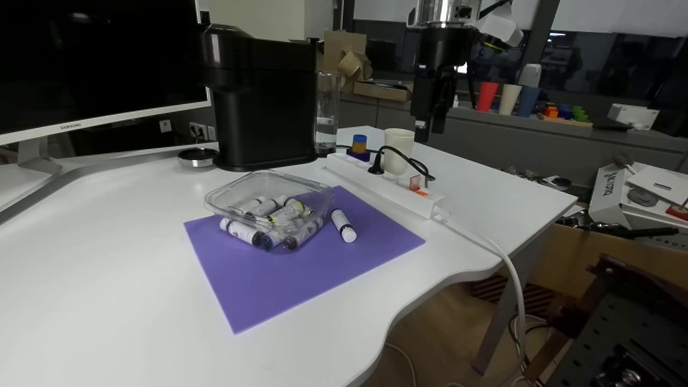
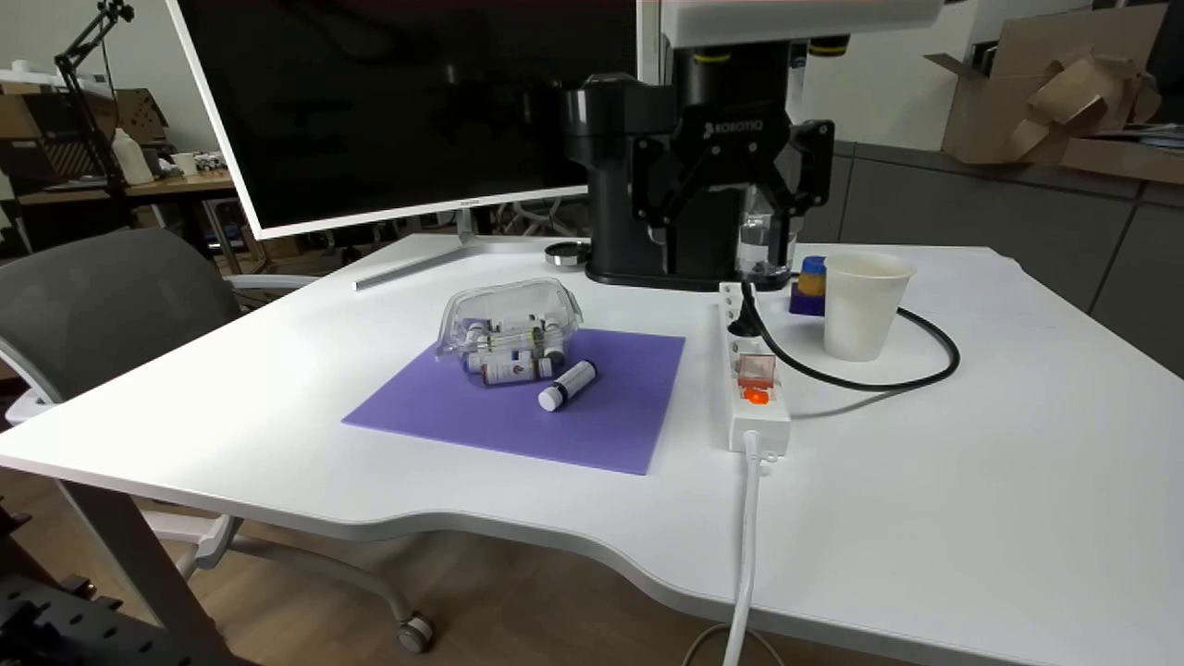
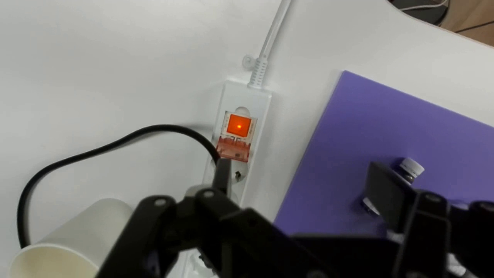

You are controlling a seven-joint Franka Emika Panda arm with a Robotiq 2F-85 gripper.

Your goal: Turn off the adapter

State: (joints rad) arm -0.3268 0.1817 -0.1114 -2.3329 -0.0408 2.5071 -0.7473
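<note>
On the white tabletop (image 1: 134, 279): long white plastic adapter (image 1: 382, 185), partly hidden in the wrist view
Flat purple mat (image 3: 339, 166): cut off there
Black jointed gripper (image 2: 726, 264): above tabletop, fingers (image 2: 779, 245) spread

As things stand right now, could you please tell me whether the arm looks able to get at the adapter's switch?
Probably yes: the orange switch lies exposed on the adapter, its red cover flipped open. The open tool hangs above, with nothing visible blocking the way, though it likely needs repositioning.
</note>
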